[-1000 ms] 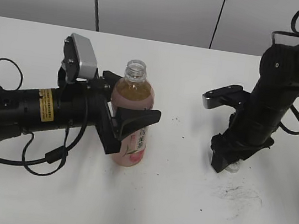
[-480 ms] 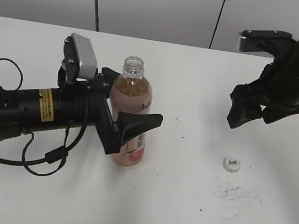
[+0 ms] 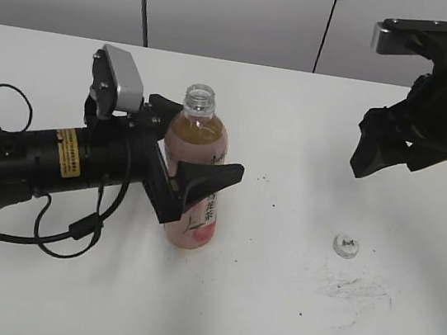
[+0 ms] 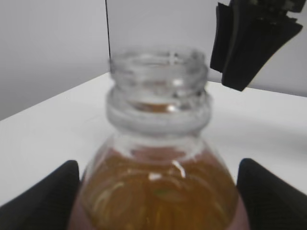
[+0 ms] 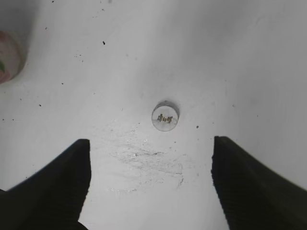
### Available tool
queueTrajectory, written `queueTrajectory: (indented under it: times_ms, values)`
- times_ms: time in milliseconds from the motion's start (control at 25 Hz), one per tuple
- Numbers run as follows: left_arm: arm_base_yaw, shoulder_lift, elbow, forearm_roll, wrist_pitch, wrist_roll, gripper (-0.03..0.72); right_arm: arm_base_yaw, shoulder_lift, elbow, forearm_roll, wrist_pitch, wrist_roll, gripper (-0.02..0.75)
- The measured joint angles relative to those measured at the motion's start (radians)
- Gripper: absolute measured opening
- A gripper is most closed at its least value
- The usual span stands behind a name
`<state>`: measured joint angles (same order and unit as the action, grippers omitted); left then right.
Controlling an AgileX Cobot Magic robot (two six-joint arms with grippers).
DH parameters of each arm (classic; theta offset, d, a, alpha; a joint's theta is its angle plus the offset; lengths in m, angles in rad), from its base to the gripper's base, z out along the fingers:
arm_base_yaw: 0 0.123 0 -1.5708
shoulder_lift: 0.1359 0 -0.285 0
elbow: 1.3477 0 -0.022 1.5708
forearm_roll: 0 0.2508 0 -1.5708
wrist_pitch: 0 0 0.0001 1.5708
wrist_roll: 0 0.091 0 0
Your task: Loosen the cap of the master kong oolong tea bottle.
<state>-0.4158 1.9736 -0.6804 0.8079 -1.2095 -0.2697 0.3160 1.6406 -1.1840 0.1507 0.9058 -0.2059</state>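
The tall clear plastic oolong tea bottle (image 3: pixel 194 182) stands uncapped mid-table between the spread left gripper (image 3: pixel 184 160) fingers. Its small white screw cap (image 3: pixel 346 246) lies toward the right edge, below the spread, empty right gripper (image 3: pixel 392 151). A nudge from either finger could tip the open bottle and spill tea.

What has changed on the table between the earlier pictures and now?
The right gripper rose from the table, leaving the cap lying there alone, jaws open. The jaws of the left gripper spread wider around the master kong oolong tea bottle. The bottle stayed upright in its place, neck open.
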Motion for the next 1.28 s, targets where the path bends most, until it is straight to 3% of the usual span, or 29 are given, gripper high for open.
queueTrajectory:
  times_ms: [600, 840, 1040, 1280]
  values:
    - [0.0, -0.217, 0.0, -0.073, 0.027, -0.073, 0.594, 0.0, 0.0, 0.0, -0.002, 0.034, 0.003, 0.589]
    - [-0.001, -0.413, 0.001, -0.076, 0.243, -0.216, 0.594, 0.0, 0.0, 0.0, -0.036, 0.132, 0.003, 0.589]
    - [-0.002, -0.589, 0.001, -0.076, 0.446, -0.24, 0.591, 0.0, -0.011, 0.0, -0.125, 0.281, 0.041, 0.589]
    - [-0.002, -0.719, 0.001, -0.078, 0.747, -0.243, 0.589, 0.0, -0.169, 0.0, -0.143, 0.305, 0.073, 0.588]
